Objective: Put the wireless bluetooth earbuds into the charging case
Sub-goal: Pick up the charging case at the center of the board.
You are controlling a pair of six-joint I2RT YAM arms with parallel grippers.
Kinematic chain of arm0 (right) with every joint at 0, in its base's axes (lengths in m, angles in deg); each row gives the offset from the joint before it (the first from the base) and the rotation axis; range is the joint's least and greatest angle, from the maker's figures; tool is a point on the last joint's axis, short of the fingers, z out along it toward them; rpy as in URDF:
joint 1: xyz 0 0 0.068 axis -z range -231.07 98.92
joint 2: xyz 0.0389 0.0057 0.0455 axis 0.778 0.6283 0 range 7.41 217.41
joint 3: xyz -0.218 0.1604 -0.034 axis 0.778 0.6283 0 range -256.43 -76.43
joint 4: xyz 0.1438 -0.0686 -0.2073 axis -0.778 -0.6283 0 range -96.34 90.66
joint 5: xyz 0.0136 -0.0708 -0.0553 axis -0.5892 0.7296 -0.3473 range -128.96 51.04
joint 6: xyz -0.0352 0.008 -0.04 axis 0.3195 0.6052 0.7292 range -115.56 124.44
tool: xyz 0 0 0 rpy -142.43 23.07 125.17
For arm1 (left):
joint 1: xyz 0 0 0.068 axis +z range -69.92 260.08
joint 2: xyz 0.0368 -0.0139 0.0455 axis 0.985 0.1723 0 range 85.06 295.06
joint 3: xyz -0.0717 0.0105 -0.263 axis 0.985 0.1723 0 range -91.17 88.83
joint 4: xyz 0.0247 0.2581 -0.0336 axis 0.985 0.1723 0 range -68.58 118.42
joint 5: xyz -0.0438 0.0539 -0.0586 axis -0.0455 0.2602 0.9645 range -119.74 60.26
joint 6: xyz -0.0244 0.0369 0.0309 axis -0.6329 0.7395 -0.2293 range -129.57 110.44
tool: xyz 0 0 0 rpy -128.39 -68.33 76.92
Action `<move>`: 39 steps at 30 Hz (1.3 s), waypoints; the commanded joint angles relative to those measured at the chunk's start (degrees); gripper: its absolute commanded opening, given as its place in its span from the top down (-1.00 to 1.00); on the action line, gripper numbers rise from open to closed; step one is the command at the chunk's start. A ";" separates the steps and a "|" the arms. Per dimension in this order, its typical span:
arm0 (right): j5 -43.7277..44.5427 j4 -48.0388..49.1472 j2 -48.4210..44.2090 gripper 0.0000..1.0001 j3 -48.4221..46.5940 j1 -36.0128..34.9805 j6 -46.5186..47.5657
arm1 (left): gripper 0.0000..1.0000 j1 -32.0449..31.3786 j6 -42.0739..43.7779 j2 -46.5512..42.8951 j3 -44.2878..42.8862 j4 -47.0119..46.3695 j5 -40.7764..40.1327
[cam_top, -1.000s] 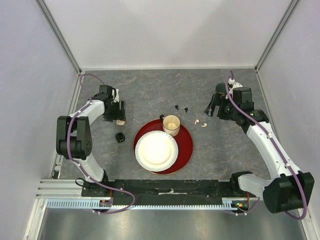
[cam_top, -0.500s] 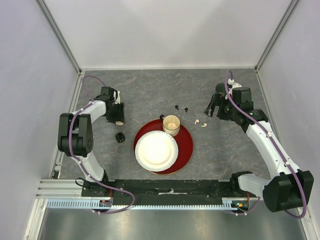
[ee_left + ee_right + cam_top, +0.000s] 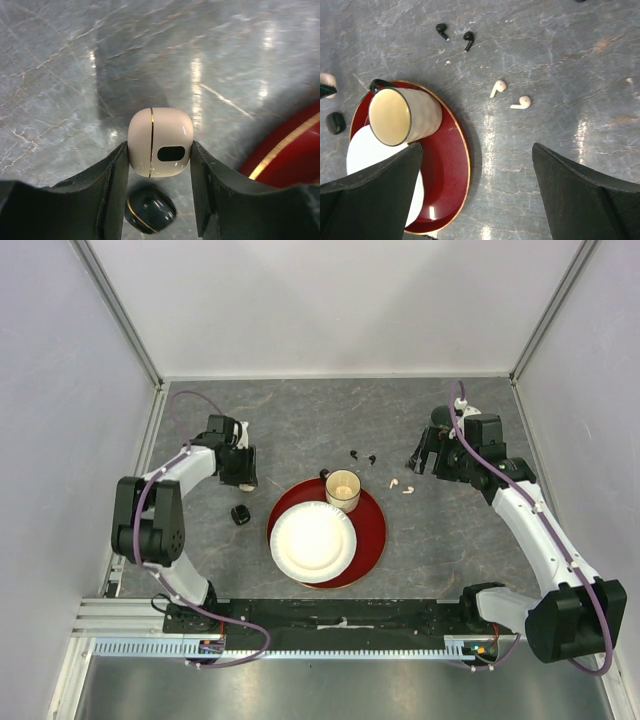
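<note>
My left gripper [image 3: 160, 146] is shut on the white charging case [image 3: 160, 142], with a finger pressing each side. The case's lid is shut, and it shows a gold seam and a dark oval. In the top view that gripper [image 3: 241, 477] is at the table's left. Two black earbuds [image 3: 441, 30] [image 3: 468, 39] and two white earbuds [image 3: 497, 87] [image 3: 521, 103] lie loose on the grey table. They also show in the top view: the black earbuds [image 3: 362, 455] and the white earbuds [image 3: 401, 485]. My right gripper [image 3: 477, 150] hangs open above the table near the white pair, holding nothing.
A black charging case [image 3: 150, 210] [image 3: 240, 514] lies shut on the table below the white one. A red plate [image 3: 372, 530] at the centre carries a white paper plate [image 3: 313, 541] and a cream mug [image 3: 343, 489]. Walls close off three sides.
The left gripper has closed onto the white case and shifted slightly right with it. The right arm has not moved.
</note>
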State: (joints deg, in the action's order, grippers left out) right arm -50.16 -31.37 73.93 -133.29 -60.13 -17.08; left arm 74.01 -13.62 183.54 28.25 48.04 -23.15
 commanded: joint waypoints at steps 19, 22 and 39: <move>-23.43 6.45 0.89 -0.86 -5.54 -8.16 -6.78 | 0.67 -26.44 8.36 -35.55 6.79 -14.74 19.60; -24.13 7.68 0.89 -0.85 -6.07 -10.97 -8.18 | 0.67 -30.30 10.55 -35.28 6.09 -14.75 17.24; -22.37 10.06 3.44 -0.61 -8.09 -20.82 -10.39 | 0.67 -43.42 14.95 -31.42 2.31 -15.09 5.81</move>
State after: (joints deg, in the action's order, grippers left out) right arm -73.00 -23.59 76.55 -138.86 -79.61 -26.91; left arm 32.16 -1.86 151.28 33.36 36.01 -14.01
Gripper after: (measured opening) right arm 0.821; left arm 0.536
